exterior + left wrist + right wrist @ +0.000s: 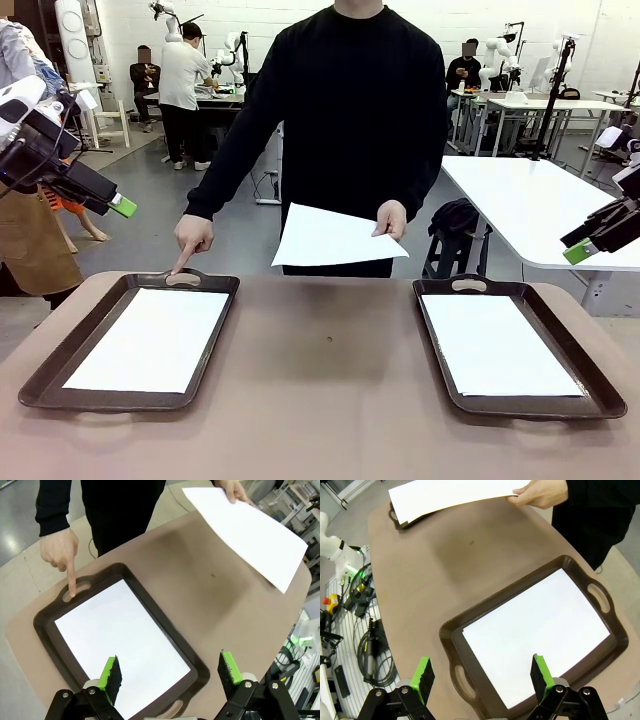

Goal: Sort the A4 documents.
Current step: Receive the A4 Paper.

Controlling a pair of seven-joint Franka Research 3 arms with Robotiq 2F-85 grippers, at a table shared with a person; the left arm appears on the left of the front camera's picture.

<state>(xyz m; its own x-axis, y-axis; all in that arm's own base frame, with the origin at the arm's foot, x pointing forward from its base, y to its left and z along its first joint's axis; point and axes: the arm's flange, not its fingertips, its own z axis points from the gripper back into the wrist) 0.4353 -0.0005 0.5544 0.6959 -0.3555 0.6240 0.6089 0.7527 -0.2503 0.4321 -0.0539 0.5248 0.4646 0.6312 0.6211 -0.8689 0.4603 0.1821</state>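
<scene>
Inspected at the brown oval table [330, 400]: two dark brown handled plastic trays, left tray [60, 385] and right tray [600, 395], well apart, each found holding flat plain white A4 paper, left sheet [150, 340] and right sheet [495, 345], lying inside the rim. Whether one sheet or several in each: could not tell. Third thin white A4 sheet [330, 238] noted in the air above the far table edge, between the trays, pinched at one corner by the person's hand [391, 218]; not yet placed. Person's other hand [192, 238] observed with forefinger down on the far handle of the left tray, judged an indication of destination. Left gripper [169, 670] recorded above the left tray, jaws released and wide, grasping nothing. Right gripper [482, 672] recorded above the right tray, likewise spread and empty. Assessed as partly complete: paper already in both trays, held sheet outstanding, handover and placement remaining.
</scene>
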